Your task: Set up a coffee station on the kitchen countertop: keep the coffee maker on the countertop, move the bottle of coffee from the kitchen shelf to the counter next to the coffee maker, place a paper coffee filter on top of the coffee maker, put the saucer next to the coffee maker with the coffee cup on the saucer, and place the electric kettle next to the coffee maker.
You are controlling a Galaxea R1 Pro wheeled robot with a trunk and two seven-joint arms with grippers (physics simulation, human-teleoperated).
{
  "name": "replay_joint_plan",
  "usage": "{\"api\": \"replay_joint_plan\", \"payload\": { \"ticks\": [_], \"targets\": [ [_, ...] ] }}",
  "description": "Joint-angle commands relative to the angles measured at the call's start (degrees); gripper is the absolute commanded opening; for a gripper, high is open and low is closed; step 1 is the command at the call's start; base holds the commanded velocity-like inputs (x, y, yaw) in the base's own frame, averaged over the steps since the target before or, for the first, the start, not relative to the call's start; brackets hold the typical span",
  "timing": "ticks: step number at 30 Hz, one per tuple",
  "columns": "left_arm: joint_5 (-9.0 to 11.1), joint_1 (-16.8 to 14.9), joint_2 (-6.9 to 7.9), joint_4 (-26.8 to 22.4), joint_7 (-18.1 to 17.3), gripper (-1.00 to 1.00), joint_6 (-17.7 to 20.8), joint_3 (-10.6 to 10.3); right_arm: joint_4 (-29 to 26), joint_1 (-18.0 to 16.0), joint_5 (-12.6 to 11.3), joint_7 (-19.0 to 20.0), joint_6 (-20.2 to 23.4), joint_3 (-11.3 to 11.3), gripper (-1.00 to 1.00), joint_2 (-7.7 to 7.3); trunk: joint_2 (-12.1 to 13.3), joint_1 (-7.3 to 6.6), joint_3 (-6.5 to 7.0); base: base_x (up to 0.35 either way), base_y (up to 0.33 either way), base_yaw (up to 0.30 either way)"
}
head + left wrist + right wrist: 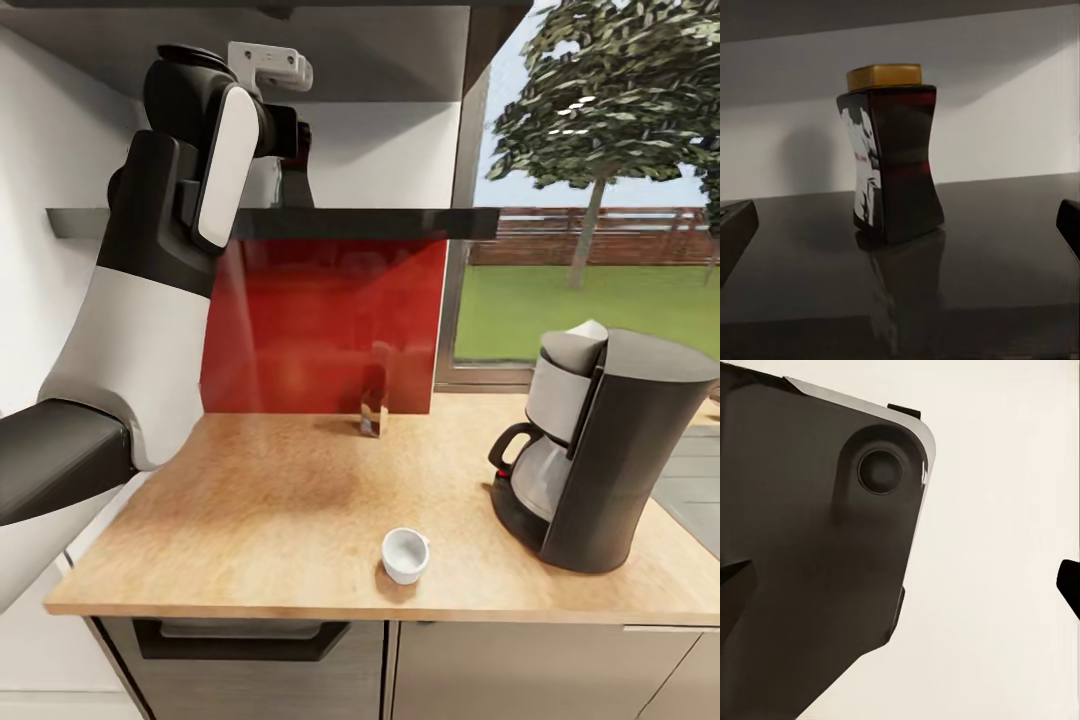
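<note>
Though labelled, bottle of coffee (891, 154) shows no legible writing.

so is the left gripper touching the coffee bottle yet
Apart. In the left wrist view the coffee bottle stands alone on the dark shelf, with bare shelf between it and the finger at each edge of the picture, so the left gripper is open around empty space.

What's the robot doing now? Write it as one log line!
left pincer: open, facing coffee bottle on shelf | cup, coffee maker: on counter
</note>
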Motion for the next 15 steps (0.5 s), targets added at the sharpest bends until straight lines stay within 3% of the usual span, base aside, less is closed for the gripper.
{"api": "replay_joint_plan", "payload": {
  "ticks": [1,15],
  "targets": [
    [0.6,-0.1,0.02,0.0,0.6,1.0,0.1,-0.1,0.0,0.0,0.0,0.0,-0.2,0.3,1.0,-0.01,0.0,0.02,-0.08,0.125,-0.093,0.0],
    [0.5,-0.1,0.2,0.0,0.8,1.0,0.1,-0.1,0.0,0.0,0.0,0.0,-0.2,0.3,1.0,-0.01,0.0,0.02,-0.08,0.118,-0.041,0.0]
  ]
}}
